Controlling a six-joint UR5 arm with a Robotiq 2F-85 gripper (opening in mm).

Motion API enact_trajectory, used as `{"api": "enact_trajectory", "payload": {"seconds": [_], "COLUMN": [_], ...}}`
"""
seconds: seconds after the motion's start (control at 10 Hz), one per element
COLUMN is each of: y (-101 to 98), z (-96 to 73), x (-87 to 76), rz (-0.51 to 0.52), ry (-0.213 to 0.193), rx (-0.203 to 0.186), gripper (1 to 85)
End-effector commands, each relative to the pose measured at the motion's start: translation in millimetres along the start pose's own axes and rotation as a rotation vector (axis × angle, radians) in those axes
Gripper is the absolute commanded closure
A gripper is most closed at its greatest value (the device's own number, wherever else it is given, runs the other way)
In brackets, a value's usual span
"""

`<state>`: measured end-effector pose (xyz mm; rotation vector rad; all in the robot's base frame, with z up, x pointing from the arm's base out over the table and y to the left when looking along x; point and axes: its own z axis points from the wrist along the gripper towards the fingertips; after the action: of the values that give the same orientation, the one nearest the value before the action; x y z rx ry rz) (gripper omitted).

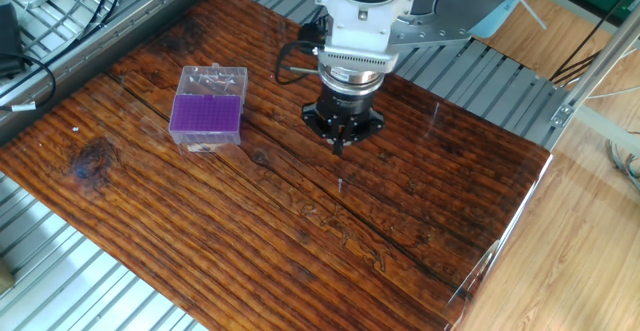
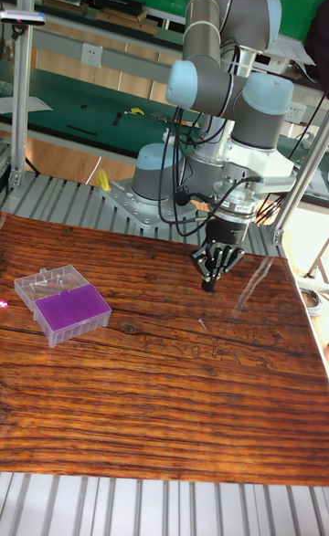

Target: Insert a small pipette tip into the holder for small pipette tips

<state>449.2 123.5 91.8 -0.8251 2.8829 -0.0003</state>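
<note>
The fingers (image 1: 341, 147) point straight down, pinched together above the table (image 1: 300, 241); whether a pipette tip sits between them is too small to tell. The gripper (image 2: 209, 286) hangs over the board's middle. The holder for small pipette tips (image 1: 207, 114) rests flat at about nine o'clock from the gripper, well apart. Its purple grid faces up; its long axis runs roughly from three to nine o'clock in the fixed view.
</note>
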Motion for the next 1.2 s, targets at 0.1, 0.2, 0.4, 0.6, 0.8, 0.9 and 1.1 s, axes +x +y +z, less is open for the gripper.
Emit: {"api": "enact_trajectory", "payload": {"seconds": [0.1, 0.2, 0.4, 0.6, 0.8, 0.9, 1.1], "y": [-11.6, -24.0, -49.4, -17.5, -9.6, -8.1, -3.7], "z": [9.9, 27.8, 44.5, 50.7, 50.9, 51.0, 49.6], "x": [-3.6, 8.0, 29.8, -5.5, -26.3, -30.7, -36.7], "rz": [-0.036, -0.087, -0.122, -0.048, -0.034, -0.054, -0.058], "ry": [-0.087, -0.060, 0.033, -0.100, -0.188, -0.208, -0.233], "rx": [-0.057, -0.065, 0.032, -0.064, -0.095, -0.102, -0.119], "gripper": [79.7, 67.3, 53.7, 53.3, 53.3, 53.0, 53.3]}}
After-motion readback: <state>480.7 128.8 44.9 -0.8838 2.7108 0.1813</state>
